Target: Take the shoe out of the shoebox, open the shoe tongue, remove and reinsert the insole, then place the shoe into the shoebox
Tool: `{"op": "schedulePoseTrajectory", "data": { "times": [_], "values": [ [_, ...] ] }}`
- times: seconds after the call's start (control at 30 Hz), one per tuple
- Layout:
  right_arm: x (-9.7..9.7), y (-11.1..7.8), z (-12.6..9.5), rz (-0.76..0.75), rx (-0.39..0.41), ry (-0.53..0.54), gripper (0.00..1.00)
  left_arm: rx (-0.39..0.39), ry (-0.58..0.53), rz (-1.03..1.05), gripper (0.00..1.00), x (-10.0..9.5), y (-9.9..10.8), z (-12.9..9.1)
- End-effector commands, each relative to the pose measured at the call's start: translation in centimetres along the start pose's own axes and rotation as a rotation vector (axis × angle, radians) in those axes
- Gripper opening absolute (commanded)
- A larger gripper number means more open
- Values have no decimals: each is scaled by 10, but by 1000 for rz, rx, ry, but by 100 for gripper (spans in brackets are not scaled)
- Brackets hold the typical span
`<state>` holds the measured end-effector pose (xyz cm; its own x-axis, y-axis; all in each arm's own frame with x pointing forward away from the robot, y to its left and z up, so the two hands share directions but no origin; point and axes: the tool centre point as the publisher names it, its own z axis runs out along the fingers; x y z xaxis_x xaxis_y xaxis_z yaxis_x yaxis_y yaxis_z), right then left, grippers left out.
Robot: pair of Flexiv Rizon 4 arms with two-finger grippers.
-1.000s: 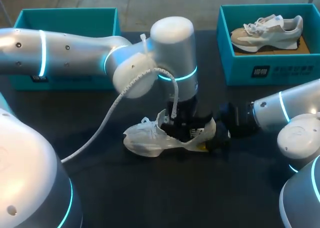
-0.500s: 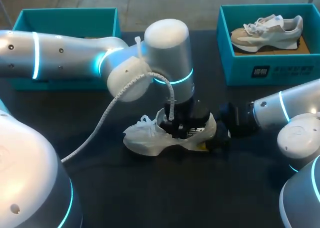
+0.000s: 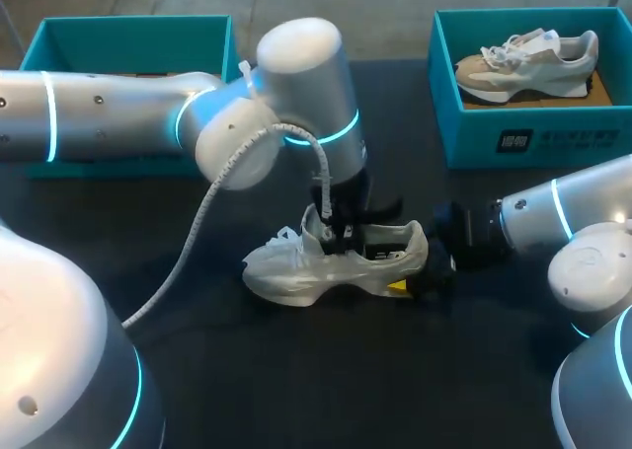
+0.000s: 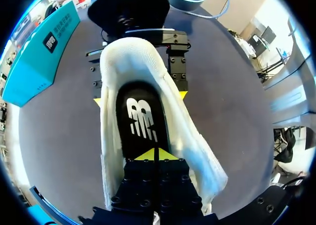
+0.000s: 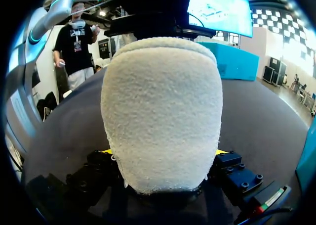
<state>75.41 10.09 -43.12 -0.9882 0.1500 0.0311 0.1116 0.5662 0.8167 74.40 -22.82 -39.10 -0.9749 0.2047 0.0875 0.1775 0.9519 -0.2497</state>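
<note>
My right gripper (image 5: 163, 153) is clamped on the heel of the white knit sneaker (image 3: 296, 271), one yellow tip on each side of the fuzzy heel cup. The shoe stands upright on its sole about the middle of the dark table (image 3: 296, 390), outside both boxes, with its toe towards the table's left edge and its heel towards the right, where my right arm comes in low from that edge.

My left gripper (image 4: 158, 155) hangs over the shoe's opening, pointing down into it. Its two yellow tips are pressed together over the middle of the black insole with a white logo (image 4: 140, 121), which lies along the inside of the shoe and runs under my tips towards the heel. My left arm crosses in from the left edge, a white cable looping down beside it.

At the far left corner stands a teal cardboard shoebox (image 3: 133, 20), open at the top. At the far right corner, well apart from it, stands a second teal shoebox (image 3: 533, 133) with a beige-and-white sneaker (image 3: 528, 59) lying inside.
</note>
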Motion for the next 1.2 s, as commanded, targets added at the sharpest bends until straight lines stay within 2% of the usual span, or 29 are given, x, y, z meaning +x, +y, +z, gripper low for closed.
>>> {"op": "schedulePoseTrajectory", "data": {
  "times": [0.03, 0.2, 0.23, 0.27, 0.3, 0.4, 0.6, 0.8, 0.9, 1.07, 1.2],
  "values": [
    [-1, -4, 3, 0, 4, -1, 0, 1, 3, -2, 0, 1, 2, -3],
    [-1, -4, 3, 0, 4, -1, 0, -1, 14, 25, 0, 3, -4, 6],
    [-1, -4, 3, 0, 4, -1, 0, -1, 13, 38, 25, 4, -5, 8],
    [-1, -4, 3, 0, 4, -1, 0, -2, 20, 46, 44, 4, -7, 9],
    [-1, -4, 3, 0, 4, -1, 0, -2, 24, 52, 48, 4, -8, 11],
    [-1, -4, 3, 0, 4, -1, 0, 4, 36, 63, 49, 3, -11, 13],
    [-1, -4, 3, 0, 4, -1, 0, 26, 65, 88, 65, -1, -19, 12],
    [-1, -4, 3, 0, 4, -1, 0, 9, 75, 108, 67, -1, -22, 22],
    [-1, -4, 3, 0, 4, -1, 0, -10, 60, 121, 87, -1, -22, 29],
    [-1, -4, 3, 0, 4, -1, 0, -37, 18, 137, 91, -1, -23, 41],
    [-1, -4, 3, 0, 4, -1, 0, -47, 4, 136, 87, -5, -22, 46]
  ]
}}
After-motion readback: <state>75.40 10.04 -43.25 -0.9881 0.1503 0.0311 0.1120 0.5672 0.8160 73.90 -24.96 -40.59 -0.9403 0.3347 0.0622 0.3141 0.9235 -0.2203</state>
